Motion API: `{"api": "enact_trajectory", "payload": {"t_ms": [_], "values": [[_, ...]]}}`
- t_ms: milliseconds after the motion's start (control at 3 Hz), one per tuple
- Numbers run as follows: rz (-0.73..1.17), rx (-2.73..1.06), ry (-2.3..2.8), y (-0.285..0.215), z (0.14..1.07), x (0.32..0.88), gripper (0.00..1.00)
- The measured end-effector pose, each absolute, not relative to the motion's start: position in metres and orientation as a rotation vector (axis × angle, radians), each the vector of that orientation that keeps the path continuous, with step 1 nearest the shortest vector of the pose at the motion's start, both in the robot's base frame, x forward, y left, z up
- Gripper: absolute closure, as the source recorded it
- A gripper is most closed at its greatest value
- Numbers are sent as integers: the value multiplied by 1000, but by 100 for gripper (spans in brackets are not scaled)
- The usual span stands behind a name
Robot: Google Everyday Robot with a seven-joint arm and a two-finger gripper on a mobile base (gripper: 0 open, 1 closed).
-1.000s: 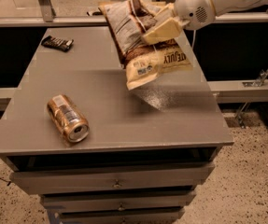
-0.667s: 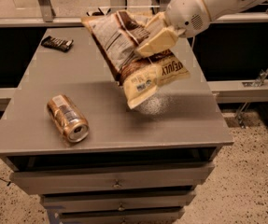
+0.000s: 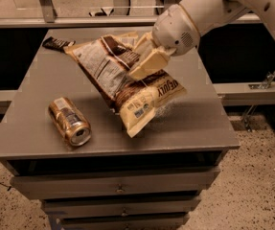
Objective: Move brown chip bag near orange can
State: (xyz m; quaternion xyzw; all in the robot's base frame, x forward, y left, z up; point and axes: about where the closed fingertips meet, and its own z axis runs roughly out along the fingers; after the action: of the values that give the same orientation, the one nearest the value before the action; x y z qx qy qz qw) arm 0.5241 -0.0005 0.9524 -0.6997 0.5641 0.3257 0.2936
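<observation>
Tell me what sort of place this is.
Probably a lab or office test area, not a home: a grey drawer cabinet serves as table, the floor is speckled, and a glass partition runs behind. The gripper holds the bag above the cabinet, near the can.

Pincer: my pincer (image 3: 146,63), clamped on the brown chip bag (image 3: 122,87), has swung down and toward the orange can (image 3: 70,121) from well apart on the can's right.
Bag position: it came along with me and now hangs near the can instead of far off.
Bag height: lower; its bottom corner has sunk close to the tabletop (image 3: 194,123) beside the can, and I cannot tell whether it touches.
</observation>
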Motion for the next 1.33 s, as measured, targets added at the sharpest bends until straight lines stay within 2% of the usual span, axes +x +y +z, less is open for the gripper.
{"api": "enact_trajectory", "payload": {"t_ms": [1000,1333], "values": [[916,-1848,1549,21,924,516,100],[939,-1833,1569,25,919,514,81]]}}
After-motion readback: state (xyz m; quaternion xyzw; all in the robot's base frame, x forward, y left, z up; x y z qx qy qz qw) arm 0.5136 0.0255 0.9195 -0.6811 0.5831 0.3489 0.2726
